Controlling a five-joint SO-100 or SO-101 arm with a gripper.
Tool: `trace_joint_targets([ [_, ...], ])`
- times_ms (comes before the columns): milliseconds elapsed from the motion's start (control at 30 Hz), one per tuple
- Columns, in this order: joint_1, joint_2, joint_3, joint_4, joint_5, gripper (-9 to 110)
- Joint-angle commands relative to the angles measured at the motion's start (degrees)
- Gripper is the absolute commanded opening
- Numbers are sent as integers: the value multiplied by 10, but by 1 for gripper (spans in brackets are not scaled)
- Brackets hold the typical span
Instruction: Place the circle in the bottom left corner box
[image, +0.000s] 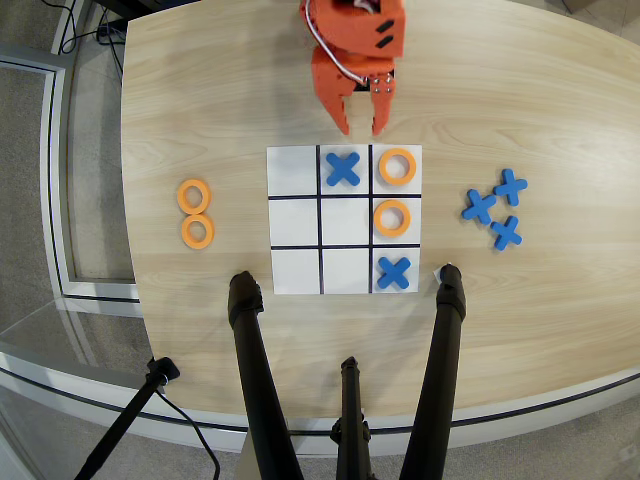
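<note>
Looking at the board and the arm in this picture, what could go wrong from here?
1. The tool hangs open and empty above the board, close to its top edge. If it descends there, it might push the blue X or the orange ring in the top row.
2. Two spare rings lie touching each other left of the board. Picking one could drag the other.
3. Three black legs stand below the board and could block a low approach.
</note>
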Motion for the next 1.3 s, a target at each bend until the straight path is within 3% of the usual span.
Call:
trace_joint_targets([
  [0,5,12,50,-2,-11,12],
  [133,5,13,102,-19,-14,0],
  [900,-4,13,102,18,-9,0],
  [967,96,13,102,18,-9,0],
  [1133,631,36,102,11,-9,0],
  [1267,862,34,102,18,-8,0],
])
